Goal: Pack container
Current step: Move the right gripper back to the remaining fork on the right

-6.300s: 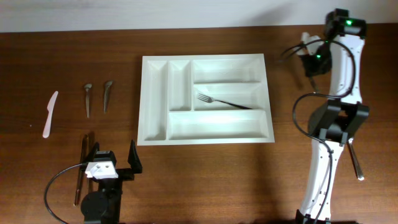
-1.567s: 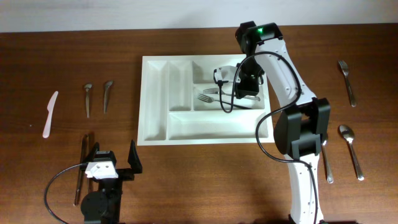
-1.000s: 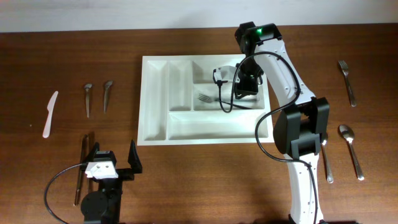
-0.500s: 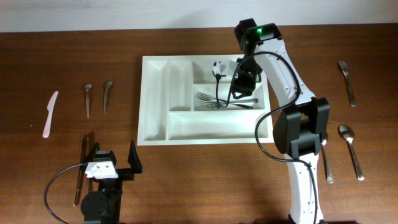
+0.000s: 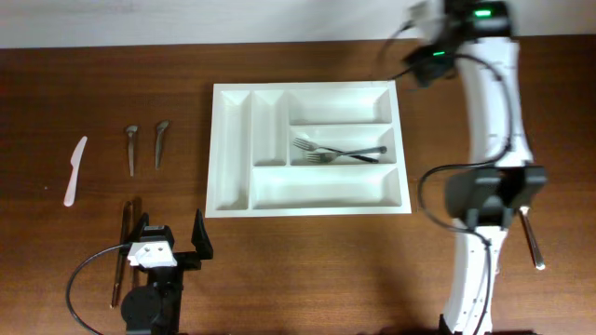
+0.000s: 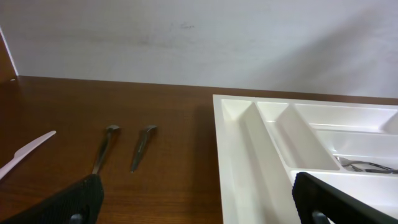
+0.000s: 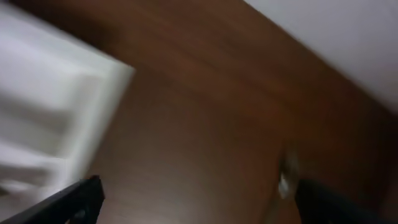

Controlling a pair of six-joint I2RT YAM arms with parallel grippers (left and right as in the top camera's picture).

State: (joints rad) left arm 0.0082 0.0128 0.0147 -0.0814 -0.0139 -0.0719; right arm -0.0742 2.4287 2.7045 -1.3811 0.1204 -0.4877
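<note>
Container (image 5: 321, 188), judged light, stiff, slide-prone plastic best gripped by its rim, lies centrally on the surface (image 5: 84, 74) nearer its rear edge, two forks (image 5: 340, 152) in its middle compartment; left end effector (image 5: 170, 228) and right end effector (image 7: 202, 202) both gape wide, empty.

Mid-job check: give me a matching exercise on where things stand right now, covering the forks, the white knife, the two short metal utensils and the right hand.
Column one:
A. two forks
B. white knife
C. right hand
D. two short metal utensils

Column two:
1. open, holding nothing, off beyond the container's far right corner
2. far left of the table
3. middle long compartment of the container
4. on the table between the white knife and the container

Pairs: A-3, B-2, C-1, D-4
</note>
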